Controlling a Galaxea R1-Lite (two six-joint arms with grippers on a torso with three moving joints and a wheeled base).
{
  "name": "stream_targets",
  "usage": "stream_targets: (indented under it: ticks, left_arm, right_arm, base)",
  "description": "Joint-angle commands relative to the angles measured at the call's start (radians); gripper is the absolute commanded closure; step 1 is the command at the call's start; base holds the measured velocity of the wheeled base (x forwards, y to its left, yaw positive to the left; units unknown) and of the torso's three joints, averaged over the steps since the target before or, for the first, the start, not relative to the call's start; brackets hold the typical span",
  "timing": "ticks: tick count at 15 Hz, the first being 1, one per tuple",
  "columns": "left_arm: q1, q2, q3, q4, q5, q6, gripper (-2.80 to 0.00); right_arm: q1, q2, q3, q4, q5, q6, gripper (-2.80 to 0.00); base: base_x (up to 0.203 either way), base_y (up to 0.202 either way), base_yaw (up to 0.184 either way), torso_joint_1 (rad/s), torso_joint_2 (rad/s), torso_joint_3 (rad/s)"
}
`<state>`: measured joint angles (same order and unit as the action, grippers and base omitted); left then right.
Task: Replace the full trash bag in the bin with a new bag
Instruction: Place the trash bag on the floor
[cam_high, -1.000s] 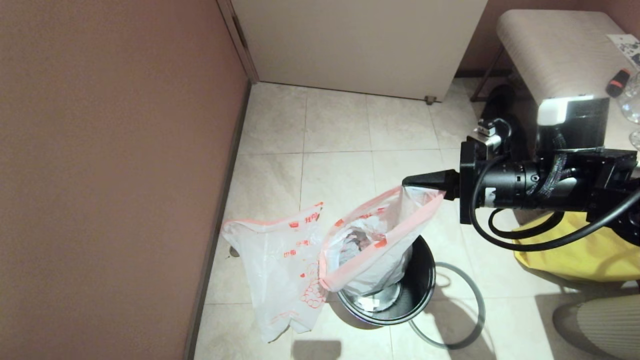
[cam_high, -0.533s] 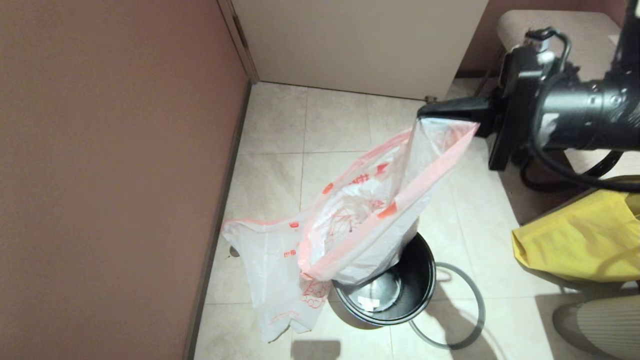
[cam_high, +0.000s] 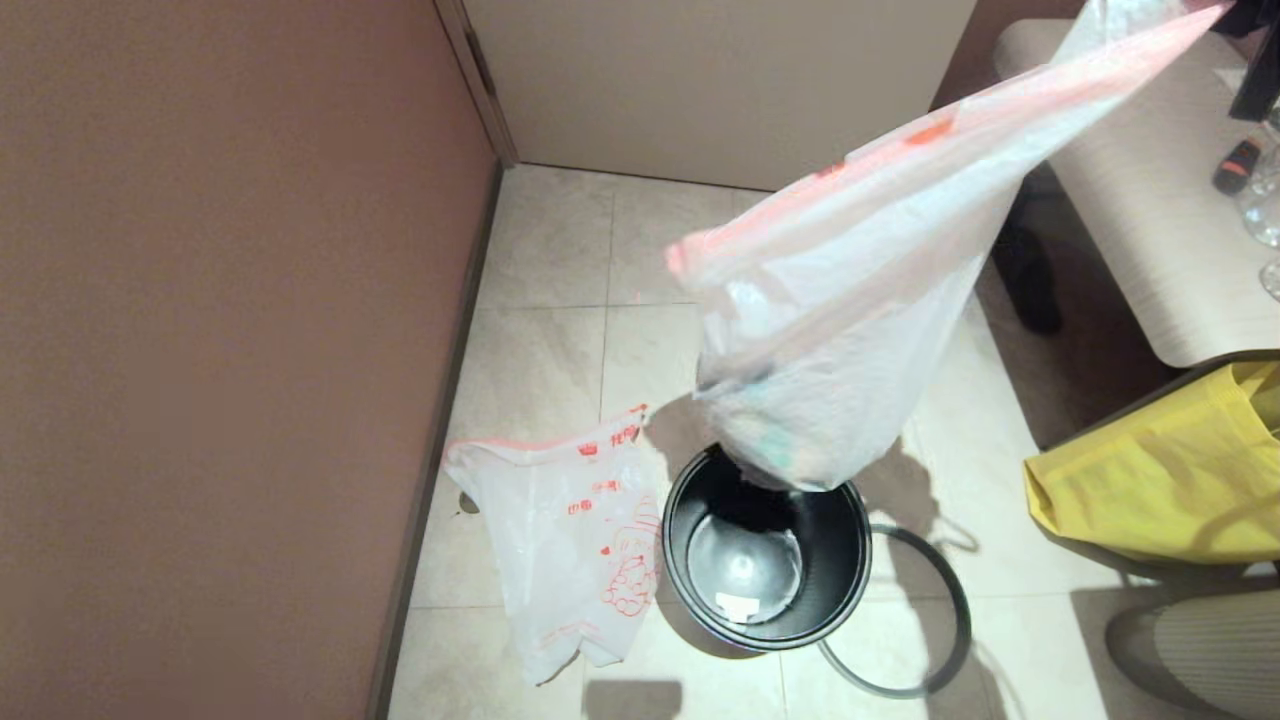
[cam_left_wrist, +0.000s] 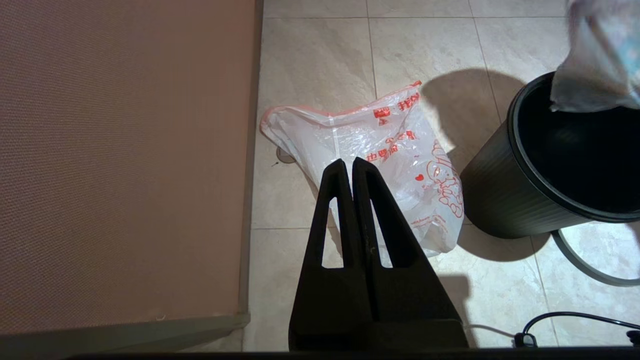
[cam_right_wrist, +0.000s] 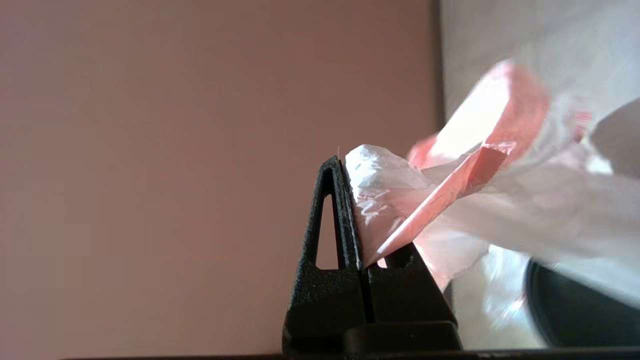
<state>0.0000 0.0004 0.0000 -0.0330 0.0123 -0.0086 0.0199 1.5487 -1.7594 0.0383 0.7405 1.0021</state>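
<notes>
Bag (cam_high: 850, 340) hangs slanted, bottom toward bin (cam_high: 765, 625).

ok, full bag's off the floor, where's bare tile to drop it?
Best patch: open tile between the door and the bin, with the wall on its left. Crowded: the new bag lies left of the bin, the grey hoop right of it, the yellow bag beyond. The right end effector holds the full bag above the bin.
</notes>
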Motion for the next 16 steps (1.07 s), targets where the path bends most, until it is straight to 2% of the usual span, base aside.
stream_targets:
  ticks: [1,3,5,9,13,16]
  left_arm:
    - [0.0,0.0,0.0,-0.001,0.001,-0.001,0.0]
    - [0.0,0.0,0.0,-0.001,0.001,-0.001,0.0]
    - [0.0,0.0,0.0,-0.001,0.001,-0.001,0.0]
    - [0.0,0.0,0.0,-0.001,0.001,-0.001,0.0]
    - [0.0,0.0,0.0,-0.001,0.0,-0.001,0.0]
    - [0.0,0.0,0.0,-0.001,0.0,-0.001,0.0]
  right_arm:
    - [-0.071,0.032,-0.064,-0.001,0.008,0.01,0.0]
    - [-0.126,0.056,-0.167,-0.002,0.029,0.076,0.0]
    - [-0.166,0.062,-0.213,-0.02,0.072,0.131,0.0]
    - [-0.169,0.116,-0.209,-0.02,0.072,0.131,0.0]
    - [-0.222,0.343,-0.204,-0.027,0.081,0.129,0.0]
    - [-0.251,0.545,-0.207,-0.095,0.09,0.121,0.0]
  base:
    - [0.0,0.0,0.0,0.0,0.0,0.0]
    - [0.0,0.0,0.0,0.0,0.0,0.0]
    - [0.0,0.0,0.0,0.0,0.0,0.0]
    - [0.0,0.0,0.0,0.0,0.0,0.0]
    - [0.0,0.0,0.0,0.0,0.0,0.0]
    - [0.0,0.0,0.0,0.0,0.0,0.0]
